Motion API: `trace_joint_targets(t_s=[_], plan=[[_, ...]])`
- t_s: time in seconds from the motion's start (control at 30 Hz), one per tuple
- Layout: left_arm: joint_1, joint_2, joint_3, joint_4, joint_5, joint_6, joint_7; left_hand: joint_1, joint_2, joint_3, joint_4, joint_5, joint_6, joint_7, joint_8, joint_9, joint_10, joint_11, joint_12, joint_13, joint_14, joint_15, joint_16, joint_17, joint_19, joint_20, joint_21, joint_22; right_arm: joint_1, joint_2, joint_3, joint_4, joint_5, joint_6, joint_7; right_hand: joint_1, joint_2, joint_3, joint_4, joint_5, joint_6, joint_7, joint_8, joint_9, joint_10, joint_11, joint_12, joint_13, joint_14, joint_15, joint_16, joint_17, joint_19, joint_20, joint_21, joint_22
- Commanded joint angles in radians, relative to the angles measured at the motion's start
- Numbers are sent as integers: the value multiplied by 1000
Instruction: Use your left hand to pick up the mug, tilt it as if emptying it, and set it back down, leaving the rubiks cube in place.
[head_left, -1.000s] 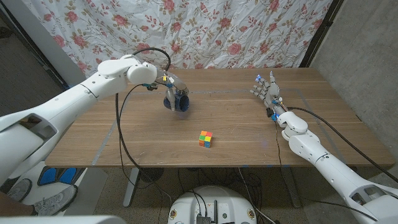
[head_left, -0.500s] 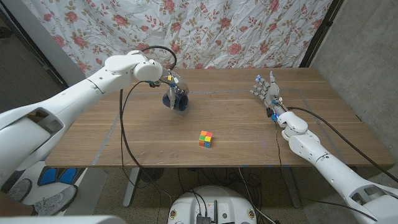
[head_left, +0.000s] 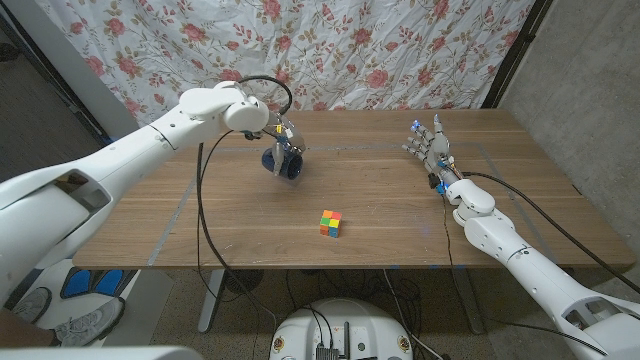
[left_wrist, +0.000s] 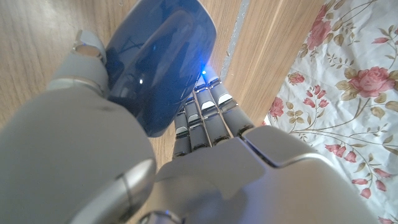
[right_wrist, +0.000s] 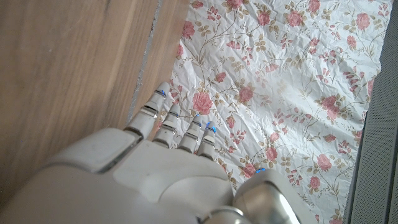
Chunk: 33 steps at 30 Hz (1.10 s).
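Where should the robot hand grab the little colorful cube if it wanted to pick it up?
Probably by two opposite flat sides of the rubiks cube, coming from straight above. It sits flat on the wooden table with open space all around, and its flat, parallel faces give fingers an even place to pinch.

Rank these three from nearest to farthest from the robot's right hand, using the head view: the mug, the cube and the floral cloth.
1. Floral cloth: hangs just behind the table's far edge, beyond the right hand.
2. Cube: near the table's front middle, toward the robot's left of that hand.
3. Mug: farther left again, held by the left hand.
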Motion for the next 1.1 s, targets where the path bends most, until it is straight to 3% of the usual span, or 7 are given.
trace_joint_targets(t_s=[0.03, 0.73, 1.1], plan=[[-15, -19, 25, 21, -3, -38, -23, 81, 289, 13, 5, 3, 66, -57, 189, 67, 191, -173, 58, 184, 37, -185, -2, 55, 3, 3, 5, 5, 0, 0, 0, 0, 0, 0, 0, 8, 23, 2, 7, 4, -2, -6, 4, 2, 9, 2, 5, 4, 8, -49, 2, 1, 4, 0, 6, 5], [-6, -6, 20, -12, 39, -42, -24, 73, 297, 17, 8, 3, 76, -62, 198, 61, 199, -176, 63, 198, 45, -187, -10, 60, 5, 1, 9, 5, 0, 0, 0, 0, 0, 0, 0, 8, 22, 2, 7, 4, -2, -6, 4, 2, 9, 3, 5, 4, 7, -50, 2, 1, 4, 1, 6, 5], [21, 14, -28, -27, -21, -13, 4, 69, 299, 18, 7, 2, 90, -67, 205, 58, 209, -180, 68, 204, 50, -191, -13, 64, 6, -1, 12, 5, 1, 0, 0, 0, 0, 0, 0, 8, 23, 2, 7, 4, -1, -6, 4, 2, 9, 2, 5, 4, 7, -50, 2, 1, 4, 1, 6, 5]])
